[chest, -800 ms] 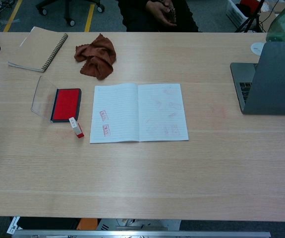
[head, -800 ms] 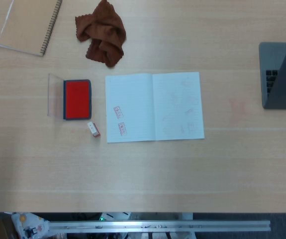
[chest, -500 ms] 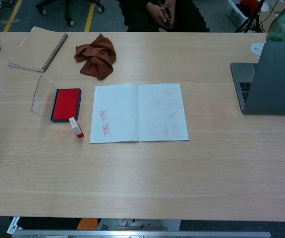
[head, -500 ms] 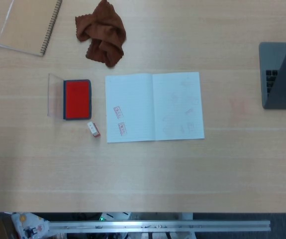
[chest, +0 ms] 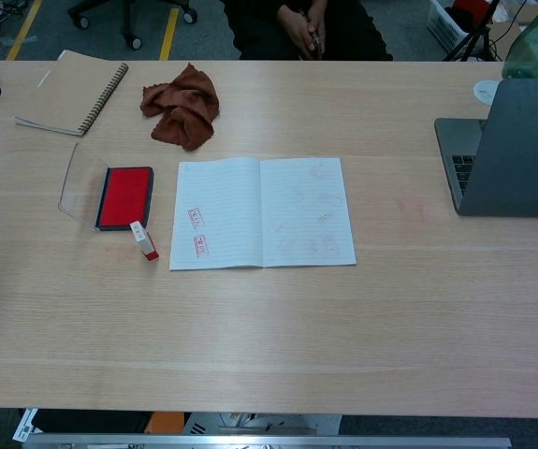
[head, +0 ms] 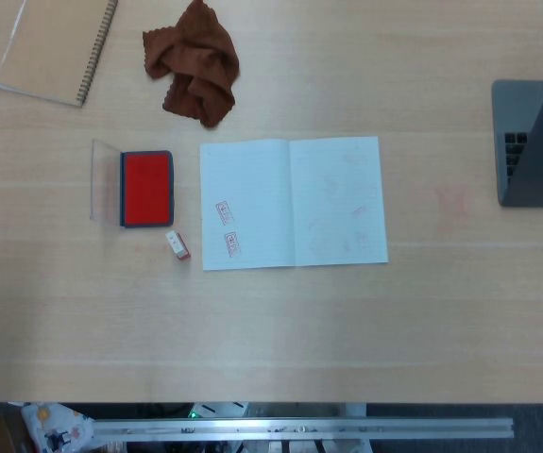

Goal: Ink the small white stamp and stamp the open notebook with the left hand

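A wide wooden table [head: 271,330] is seen from above in the head view and at a slant in the chest view, and everything else lies on it. A grey laptop [chest: 512,150] is set at the 3 o'clock edge of the table, its lid raised; only part of it is caught in the head view [head: 535,142]. The open notebook [head: 293,203] is laid flat near the middle of the table, its pages lined. Two red stamp marks [head: 229,226] are printed on the lower part of its left page, one above the other, and faint reddish marks are spread over the right page. A closed spiral notebook [head: 54,47] with a tan cover is placed at 10 o'clock from the open notebook, well apart from it. A crumpled brown cloth [head: 194,61] is heaped at 11 o'clock from the open notebook, between it and the spiral notebook. The ink pad [head: 146,188] is set just beside the open notebook at 9 o'clock, its red surface bared and its clear lid [head: 106,181] swung open on the far side from the notebook. The small white stamp [head: 178,244], red at one end, is laid on its side on the table at 5 o'clock from the ink pad, just beside the pad's corner and near the open notebook's lower left corner, touched by nothing. Only the fingertips of one hand are shown, at the left edge of the head view, and they stand apart.
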Controlling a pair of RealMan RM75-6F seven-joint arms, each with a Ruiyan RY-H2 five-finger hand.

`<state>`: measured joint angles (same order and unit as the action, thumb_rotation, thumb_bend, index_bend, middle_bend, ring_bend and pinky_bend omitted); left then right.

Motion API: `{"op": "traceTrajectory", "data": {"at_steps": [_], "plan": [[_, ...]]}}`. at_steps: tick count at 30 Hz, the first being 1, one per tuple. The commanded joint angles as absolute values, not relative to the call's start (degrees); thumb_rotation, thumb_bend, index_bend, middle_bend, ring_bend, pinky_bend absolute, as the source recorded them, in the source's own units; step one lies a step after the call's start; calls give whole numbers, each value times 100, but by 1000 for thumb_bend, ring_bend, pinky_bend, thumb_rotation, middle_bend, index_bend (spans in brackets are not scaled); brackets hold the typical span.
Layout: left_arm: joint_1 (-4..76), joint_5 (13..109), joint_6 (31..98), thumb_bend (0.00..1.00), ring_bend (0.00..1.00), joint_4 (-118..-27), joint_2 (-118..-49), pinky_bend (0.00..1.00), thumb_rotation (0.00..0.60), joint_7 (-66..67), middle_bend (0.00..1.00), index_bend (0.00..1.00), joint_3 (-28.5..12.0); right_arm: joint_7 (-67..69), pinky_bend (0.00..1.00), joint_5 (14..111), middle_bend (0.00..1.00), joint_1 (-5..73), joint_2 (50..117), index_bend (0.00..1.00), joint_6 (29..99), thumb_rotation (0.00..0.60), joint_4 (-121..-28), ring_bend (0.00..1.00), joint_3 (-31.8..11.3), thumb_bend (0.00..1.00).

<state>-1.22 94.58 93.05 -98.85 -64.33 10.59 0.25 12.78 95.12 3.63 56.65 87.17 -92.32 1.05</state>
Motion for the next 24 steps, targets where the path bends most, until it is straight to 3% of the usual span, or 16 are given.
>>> {"op": "traceTrajectory", "data": {"at_steps": [1, 8, 14, 18, 24], "plan": [[-45, 9554, 9224, 341, 250, -9881, -6377, 292, 600, 939, 280, 212, 48, 1273, 261, 9505, 373, 364, 5662, 322, 8719, 600, -9240, 186, 101, 350], [243, 9852, 8983, 341, 291, -9660, -6361, 386, 600, 710, 325, 212, 50, 1211, 261, 9466, 373, 375, 5649, 322, 8678, 600, -9277, 186, 94, 350], [629, 10186, 8585, 340, 479, -9529, -6312, 615, 600, 545, 462, 214, 99, 1167, 261, 9452, 373, 388, 5632, 322, 8647, 600, -9324, 186, 90, 350], [925, 10370, 8252, 340, 535, -9527, -6269, 695, 600, 521, 510, 214, 120, 1142, 261, 9436, 373, 387, 5621, 322, 8632, 600, -9346, 186, 93, 349], [1468, 10638, 7620, 318, 751, -9477, -6231, 859, 600, 404, 744, 224, 170, 1109, 261, 9411, 373, 388, 5611, 322, 8605, 600, -9370, 186, 95, 350]]}}
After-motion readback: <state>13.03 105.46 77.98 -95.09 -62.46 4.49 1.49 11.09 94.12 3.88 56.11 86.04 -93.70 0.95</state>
